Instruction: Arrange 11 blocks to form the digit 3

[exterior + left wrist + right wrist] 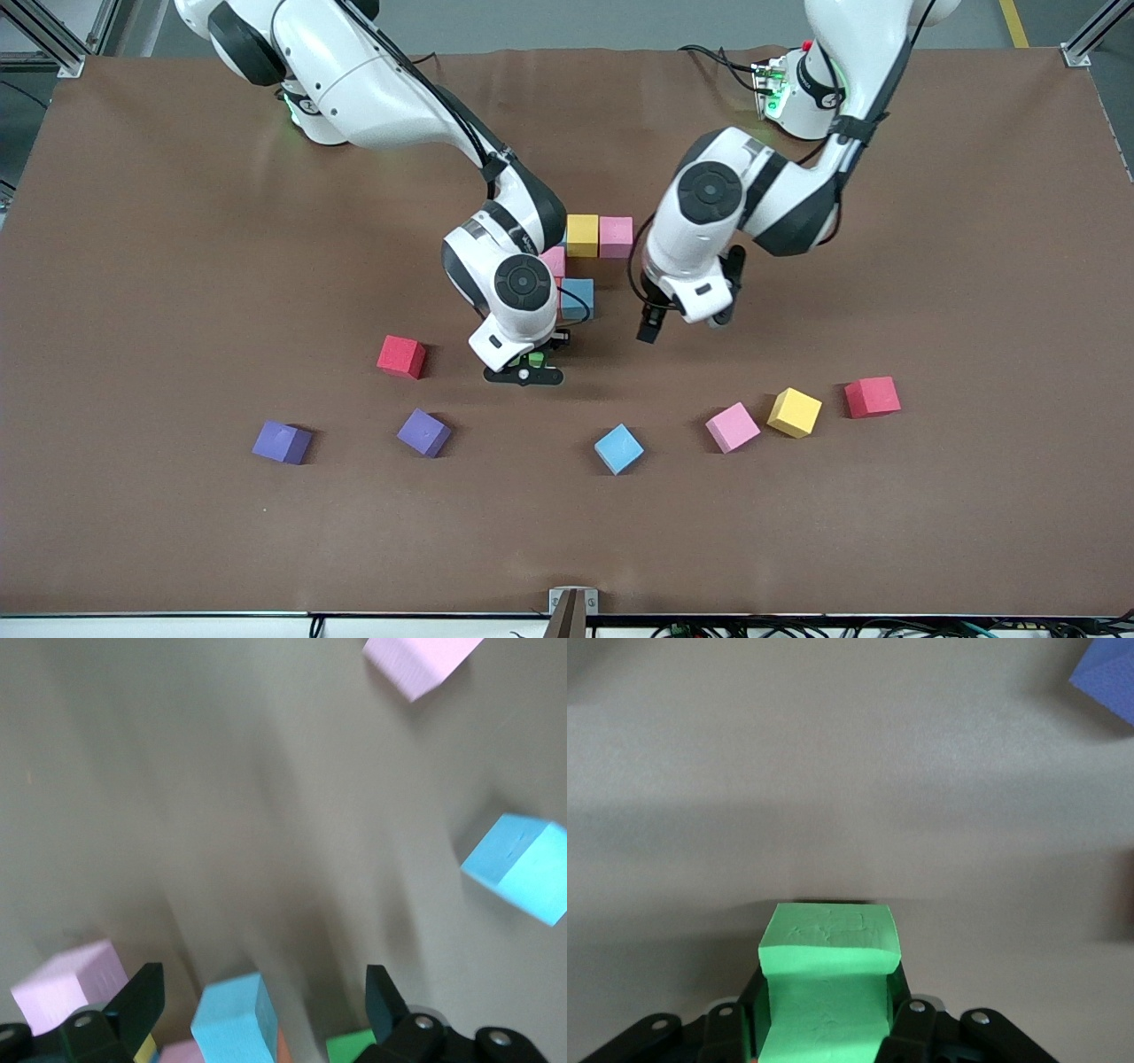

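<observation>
Green block in our right claw, low over the tabletop.
Right claw (pixel 824 1028) clenches the green block (pixel 827 979) by its flat sides: probably light, squashy foam; left claw (pixel 266 997) hangs released.

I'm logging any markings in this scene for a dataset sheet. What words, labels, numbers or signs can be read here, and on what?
None can be read in any view.
The foam blocks are plain: the green block in the right claw bears only creases.
The right arm and the left arm show blank round caps, no legible brand.
The brown table cover is unmarked.
</observation>
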Controlling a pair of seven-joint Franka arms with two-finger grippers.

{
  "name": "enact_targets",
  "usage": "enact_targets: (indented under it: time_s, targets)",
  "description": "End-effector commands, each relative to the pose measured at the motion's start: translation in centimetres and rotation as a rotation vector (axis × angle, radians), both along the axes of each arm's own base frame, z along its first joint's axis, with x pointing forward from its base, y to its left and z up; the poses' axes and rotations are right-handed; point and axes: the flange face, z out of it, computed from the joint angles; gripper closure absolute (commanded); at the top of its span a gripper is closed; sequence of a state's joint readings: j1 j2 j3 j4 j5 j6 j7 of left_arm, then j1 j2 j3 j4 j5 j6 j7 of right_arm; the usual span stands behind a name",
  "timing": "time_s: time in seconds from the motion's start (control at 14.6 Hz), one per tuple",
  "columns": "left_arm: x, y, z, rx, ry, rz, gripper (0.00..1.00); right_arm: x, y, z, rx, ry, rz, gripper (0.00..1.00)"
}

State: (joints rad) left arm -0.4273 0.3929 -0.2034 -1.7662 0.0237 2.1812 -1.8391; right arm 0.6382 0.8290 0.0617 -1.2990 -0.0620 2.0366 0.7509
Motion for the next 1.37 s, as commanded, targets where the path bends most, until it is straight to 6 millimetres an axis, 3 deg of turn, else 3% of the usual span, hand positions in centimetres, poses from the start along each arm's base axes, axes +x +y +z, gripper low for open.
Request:
enact_targets:
  time_s: [0.0, 0.48, 0.68, 0.82, 1.03, 1.3]
  targets:
    - [2.4, 2.9, 1.2, 0.021, -0.001, -0.111, 0.00, -2.0, -0.2, 0.6, 0.013, -0.012, 0.019, 0.99]
    - [10.2, 8.1, -1.8, 0.010, -0.010, -0.296, 0.00, -3.0, 0.0, -0.7, 0.065, -0.028, 0.001, 0.99]
    - [11.7, 11.0, -2.0, 0.020, -0.004, -0.382, 0.00, -3.4, 0.2, -0.9, 0.066, -0.021, 0.002, 0.99]
    - [13.3, 13.4, -3.9, 0.016, 0.010, -0.424, 0.00, -3.6, 0.2, -1.0, 0.060, -0.013, -0.002, 0.99]
    - [15.3, 14.7, -5.0, 0.005, -0.001, -0.446, 0.00, -4.4, 0.7, -1.3, 0.057, -0.004, 0.003, 0.99]
    - [16.8, 15.0, -6.7, 0.001, -0.009, -0.484, 0.00, -4.4, 0.6, -1.3, 0.055, -0.002, -0.006, 0.99]
